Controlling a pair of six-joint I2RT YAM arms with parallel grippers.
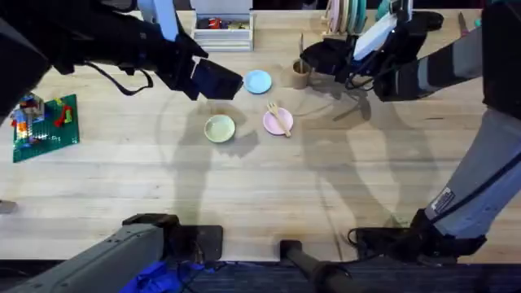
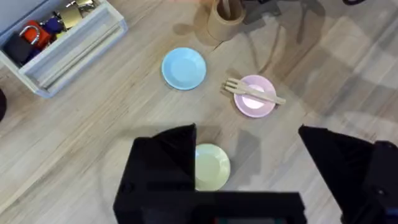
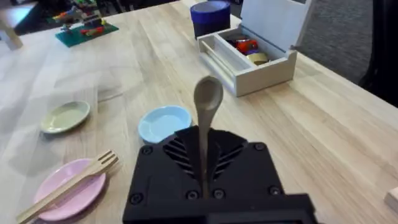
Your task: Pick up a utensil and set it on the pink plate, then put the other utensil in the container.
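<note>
Pale wood planks make up the tabletop [image 1: 269,187], with a wide bare stretch between the plates and the near edge. At the far edge stands a white rectangular tray [image 1: 222,31] holding small colourful bits, and a green brick-built model [image 1: 45,122] lies well off toward the left edge.

Three small round plates cluster near the middle, apart from one another: a light blue plate [image 1: 258,81], a yellow-green plate [image 1: 219,128] and the pink plate [image 1: 278,122]. A pale wooden fork [image 1: 279,118] with short tines lies diagonally across the pink plate, its handle overhanging the rim.

Just beyond the pink plate stands the tan cylindrical cup [image 1: 301,74], smooth-walled and narrower than the plates.

The right tool [image 1: 319,57] hangs just beside that cup, on its right. Its black fingers are pressed onto the slim handle of the pale wooden spoon [image 3: 207,118], whose rounded bowl sticks out past them in the right wrist view.

The left tool [image 1: 218,81] hovers between the tray and the yellow-green plate, just left of the light blue plate. Its black fingers [image 2: 163,168] stand spread with nothing between them, the yellow-green plate showing through the gap.
</note>
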